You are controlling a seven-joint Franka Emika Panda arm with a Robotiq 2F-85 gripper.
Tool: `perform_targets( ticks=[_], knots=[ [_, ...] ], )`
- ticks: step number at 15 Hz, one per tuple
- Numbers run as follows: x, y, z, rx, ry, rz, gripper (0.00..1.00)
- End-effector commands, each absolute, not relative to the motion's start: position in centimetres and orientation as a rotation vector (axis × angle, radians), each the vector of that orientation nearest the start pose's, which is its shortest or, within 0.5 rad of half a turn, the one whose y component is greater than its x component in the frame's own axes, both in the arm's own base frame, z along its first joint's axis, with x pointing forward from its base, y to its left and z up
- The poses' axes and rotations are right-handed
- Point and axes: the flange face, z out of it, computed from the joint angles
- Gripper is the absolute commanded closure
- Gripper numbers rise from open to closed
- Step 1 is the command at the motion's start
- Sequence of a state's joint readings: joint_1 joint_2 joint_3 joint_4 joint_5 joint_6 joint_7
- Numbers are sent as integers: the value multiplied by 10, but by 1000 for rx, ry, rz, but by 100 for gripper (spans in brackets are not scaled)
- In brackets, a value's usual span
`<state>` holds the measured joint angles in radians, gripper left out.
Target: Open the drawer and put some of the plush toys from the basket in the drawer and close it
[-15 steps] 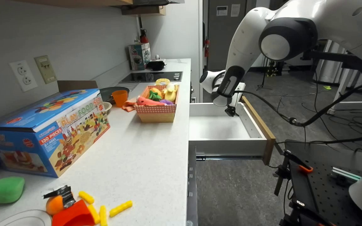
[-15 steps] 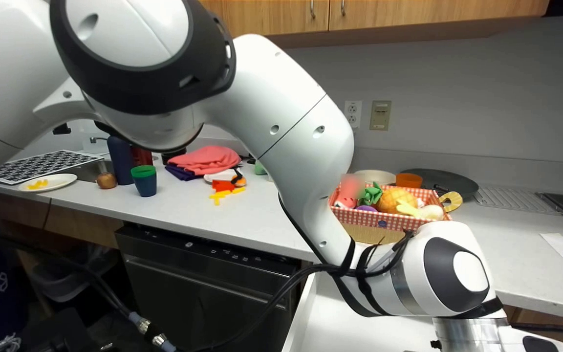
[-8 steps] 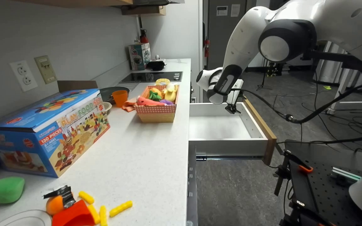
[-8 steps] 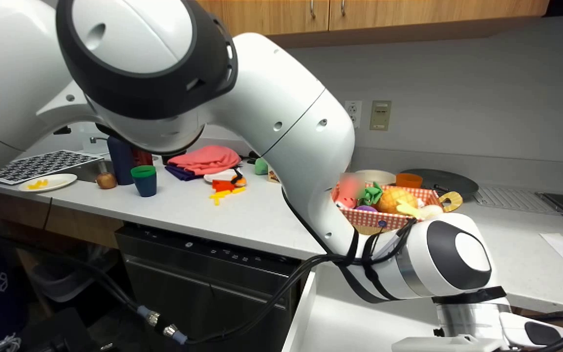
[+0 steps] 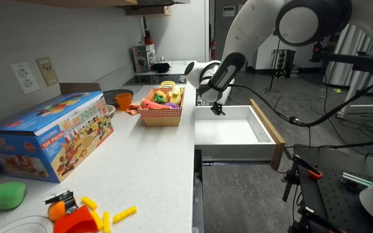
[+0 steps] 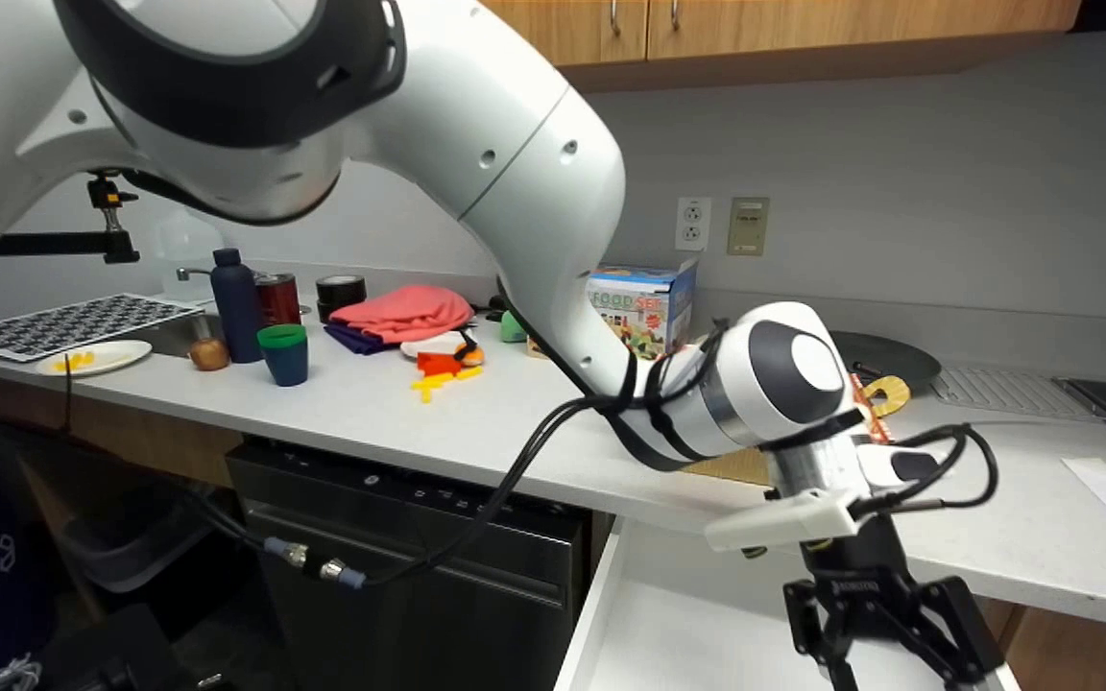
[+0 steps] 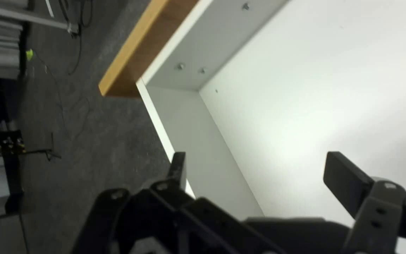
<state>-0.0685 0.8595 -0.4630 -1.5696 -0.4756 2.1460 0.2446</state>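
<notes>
Gripper (image 5: 219, 112), unclear in an exterior view, gapes o/ drawer (image 7: 280, 106) (wrist cam).

In an exterior view my arm (image 6: 553, 173) hides most of the basket (image 6: 738, 468).
There the frame crops the near end of the drawer (image 6: 687, 629) and the tips of my claw (image 6: 908, 675).

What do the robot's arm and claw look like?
The arm is white and rounded, with dark grey patches at its joints. Black cables are strapped to it. The claw is black, with small pale lettering and two blocky fingers.
</notes>
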Motion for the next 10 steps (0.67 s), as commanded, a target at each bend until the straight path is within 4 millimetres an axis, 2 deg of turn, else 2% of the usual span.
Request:
perform_targets(
  ticks=[1, 8, 10],
  knots=[
    [577, -310, 205, 2488, -277, -207, 0],
    [530, -288, 269, 2607, -39, 231, 0],
    [518, -279, 278, 2659, 8, 294, 0]
  ],
)
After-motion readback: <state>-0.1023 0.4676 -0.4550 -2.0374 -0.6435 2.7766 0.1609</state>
